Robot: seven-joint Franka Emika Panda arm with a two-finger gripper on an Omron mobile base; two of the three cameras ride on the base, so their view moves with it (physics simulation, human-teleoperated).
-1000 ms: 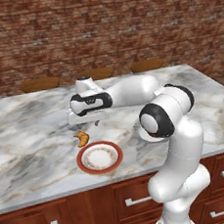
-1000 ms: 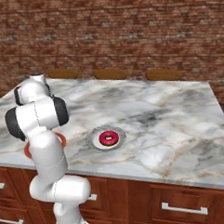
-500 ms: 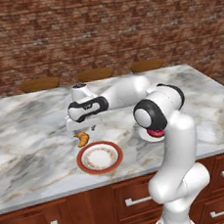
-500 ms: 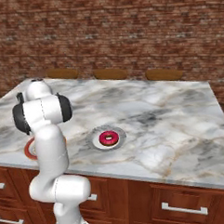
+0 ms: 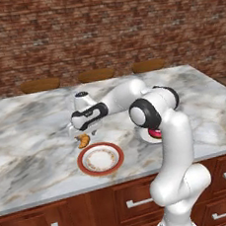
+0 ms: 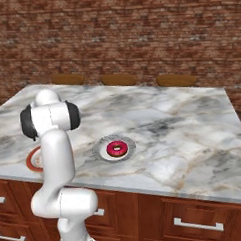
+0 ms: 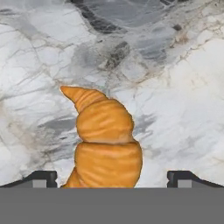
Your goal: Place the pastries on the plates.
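Observation:
A golden croissant [image 7: 105, 140] lies on the marble counter, just behind the red-rimmed plate [image 5: 100, 158] in the left base view, croissant [image 5: 82, 140]. My gripper [image 5: 79, 132] hangs right over it, open. In the hand view the gripper [image 7: 111, 179] has one dark fingertip on each side of the croissant, neither touching it. The pink-iced donut [image 6: 115, 149] rests on the grey-rimmed white plate [image 6: 130, 153] to the right. My arm hides most of that plate in the left base view and part of the red-rimmed plate [image 6: 31, 160] in the right base view.
The marble counter [image 5: 34, 144] stretches wide to the left and behind the croissant. Three brown stool tops [image 5: 97, 75] line its far edge before a brick wall. Wooden drawers [image 6: 198, 223] run below the front edge.
The hand has come down and slightly forward onto the croissant, jaws wide throughout. Croissant, donut and both plates have stayed in place.

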